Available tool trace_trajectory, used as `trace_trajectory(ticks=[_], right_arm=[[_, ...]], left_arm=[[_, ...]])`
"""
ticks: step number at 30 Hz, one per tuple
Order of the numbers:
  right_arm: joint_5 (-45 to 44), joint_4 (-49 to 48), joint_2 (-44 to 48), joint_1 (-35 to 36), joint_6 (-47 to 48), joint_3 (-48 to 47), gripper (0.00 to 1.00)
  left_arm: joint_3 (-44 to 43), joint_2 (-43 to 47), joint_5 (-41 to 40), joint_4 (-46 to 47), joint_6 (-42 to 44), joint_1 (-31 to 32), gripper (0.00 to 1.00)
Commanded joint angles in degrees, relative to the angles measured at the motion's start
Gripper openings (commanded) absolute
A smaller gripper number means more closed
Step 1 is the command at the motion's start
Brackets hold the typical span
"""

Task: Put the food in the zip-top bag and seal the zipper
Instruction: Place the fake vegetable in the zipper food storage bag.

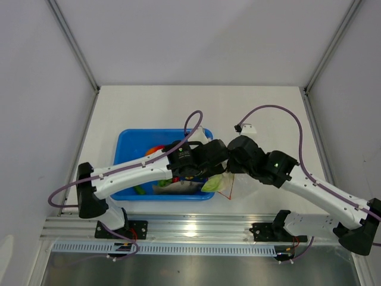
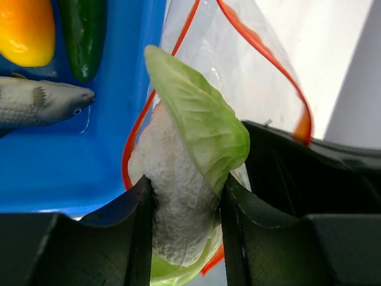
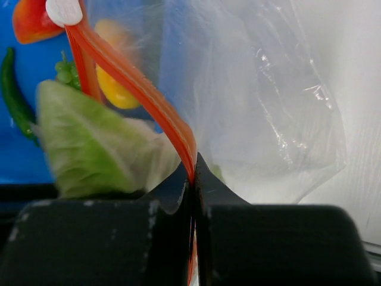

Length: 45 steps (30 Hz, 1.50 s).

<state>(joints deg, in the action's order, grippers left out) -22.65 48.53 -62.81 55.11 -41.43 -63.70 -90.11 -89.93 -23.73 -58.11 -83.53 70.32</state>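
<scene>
While the light, firm cauliflower (image 2: 178, 202), low centre in the left wrist view, sits clamped between the part-open left fingers (image 2: 119, 250), the limp, slippery zip-top bag (image 3: 268, 107) seems best held by its stiffer zipper (image 3: 137, 89), which the right fingers (image 3: 119, 238) pinch shut.

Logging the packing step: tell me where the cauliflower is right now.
In the left wrist view, the cauliflower sits clamped in the left hand at the open mouth of the zip-top bag, just beside the right edge of the blue tray.
</scene>
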Motion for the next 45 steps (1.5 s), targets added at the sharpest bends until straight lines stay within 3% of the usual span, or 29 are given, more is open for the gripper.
trace_trajectory(ticks=[1, 3, 4, 6, 7, 8, 14, 22, 29, 32, 35, 41, 45], right_arm=[[4.80, -4.58, 1.55, 0.79, -0.49, -0.55, 0.00], [5.43, -4.94, 1.37, 0.79, -0.41, -0.28, 0.00], [5.43, -4.85, 1.28, 0.79, -0.49, -0.20, 0.00], [5.43, -4.68, 1.54, 0.70, -0.49, -0.02, 0.00], [5.43, -4.68, 1.63, 0.61, -0.49, 0.16, 0.00], [5.52, -4.85, 1.72, 0.52, -0.58, 0.24, 0.00], [5.69, -4.50, 2.60, -0.35, -0.76, 1.30, 0.00], [6.13, -3.71, 4.09, -2.29, -1.02, 2.70, 0.00], [6.83, -3.27, 4.88, -2.99, -1.20, 3.15, 0.00], [6.92, -3.27, 4.89, -2.99, -1.28, 2.45, 0.00], [7.36, -3.36, 4.89, -2.99, -1.11, 1.57, 0.00], [7.63, -3.01, 4.71, -2.99, -0.93, 0.25, 0.00], [7.45, -2.57, 5.24, -2.99, -0.93, 0.24, 0.00]], left_arm=[[-3.67, -2.88, 0.79, 4.05, 1.69, -0.36, 0.40], [-3.59, -3.14, 0.96, 5.36, 4.32, -0.28, 0.56], [-3.50, -3.23, 0.79, 5.29, 4.60, -0.28, 0.71], [-3.32, -2.97, -0.09, 5.02, 5.65, -0.19, 0.85], [-2.89, -2.62, -0.44, 5.19, 6.09, -0.19, 0.98], [-2.71, -2.44, -1.23, 4.94, 6.18, -0.19, 0.99], [-1.05, 1.32, -7.11, 2.30, 7.41, 0.60, 0.99], [9.24, 11.08, -13.18, 7.82, 11.71, 2.27, 0.99], [26.11, 24.61, -13.37, 24.77, 18.48, 2.27, 0.99], [30.95, 28.40, -11.87, 26.29, 19.19, 2.19, 1.00], [34.81, 29.11, -9.60, 27.95, 18.75, 2.27, 0.92], [39.74, 27.89, -5.02, 35.51, 19.81, 3.24, 0.61], [40.18, 25.95, -3.52, 37.71, 20.07, 3.33, 0.52]])
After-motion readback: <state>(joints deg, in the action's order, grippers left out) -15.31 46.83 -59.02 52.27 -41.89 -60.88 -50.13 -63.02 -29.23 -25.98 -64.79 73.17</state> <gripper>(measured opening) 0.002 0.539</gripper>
